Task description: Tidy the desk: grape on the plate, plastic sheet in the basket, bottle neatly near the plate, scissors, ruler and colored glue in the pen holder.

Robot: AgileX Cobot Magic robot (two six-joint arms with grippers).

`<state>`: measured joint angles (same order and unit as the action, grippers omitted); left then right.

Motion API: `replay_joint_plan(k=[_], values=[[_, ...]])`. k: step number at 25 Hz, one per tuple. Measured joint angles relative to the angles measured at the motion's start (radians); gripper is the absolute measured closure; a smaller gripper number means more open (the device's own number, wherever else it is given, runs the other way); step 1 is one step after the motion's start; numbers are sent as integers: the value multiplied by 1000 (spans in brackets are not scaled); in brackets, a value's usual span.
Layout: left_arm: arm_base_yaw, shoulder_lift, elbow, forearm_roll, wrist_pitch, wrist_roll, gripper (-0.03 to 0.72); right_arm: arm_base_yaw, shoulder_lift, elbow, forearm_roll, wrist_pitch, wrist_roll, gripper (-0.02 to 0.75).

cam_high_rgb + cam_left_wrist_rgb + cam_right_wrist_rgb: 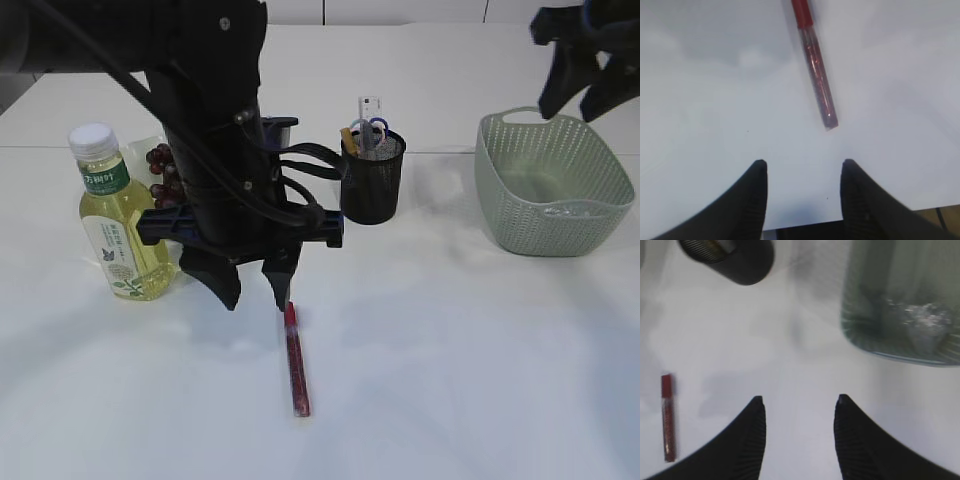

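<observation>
The colored glue [296, 360], a red tube with a red cap, lies flat on the white table. My left gripper [257, 300] hangs open well above the table, holding nothing; the left wrist view shows the colored glue [815, 70] ahead of the fingertips [759, 170]. My right gripper [575, 105] stands open and empty, high above the green basket [555, 185]. A crumpled clear plastic sheet [920, 320] lies in the basket. Scissors [372, 128] and a ruler [369, 105] stand in the black mesh pen holder [372, 180]. Grapes [165, 175] sit on the plate [140, 150], behind the upright bottle [115, 220].
My left arm hides part of the plate and the grapes. In the right wrist view the pen holder [740, 257] is at the top left and the colored glue [668, 417] at the far left. Bare white table lies between glue and basket.
</observation>
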<state>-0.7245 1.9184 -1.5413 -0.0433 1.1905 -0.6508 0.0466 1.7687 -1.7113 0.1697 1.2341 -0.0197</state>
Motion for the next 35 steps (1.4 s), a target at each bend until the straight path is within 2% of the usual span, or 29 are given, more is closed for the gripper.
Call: replay_joint_plan(k=[5,8,16,24,35], values=[[0,40,0,4,-57,-68,337,-132,0,0,-4,2,2,372],[-2,85,0,-10,-71,-103,337,-163,0,0,8,2,2,372],[-3,168,0,-26,-160,-184,337,-164,23,0,113,2,2,372],[-3,221,0,4,-214,-256,337,-164,28,0,120,2,4,372],[-3,252,0,43,-218,-263,337,-164,35,0,122,2,4,373]])
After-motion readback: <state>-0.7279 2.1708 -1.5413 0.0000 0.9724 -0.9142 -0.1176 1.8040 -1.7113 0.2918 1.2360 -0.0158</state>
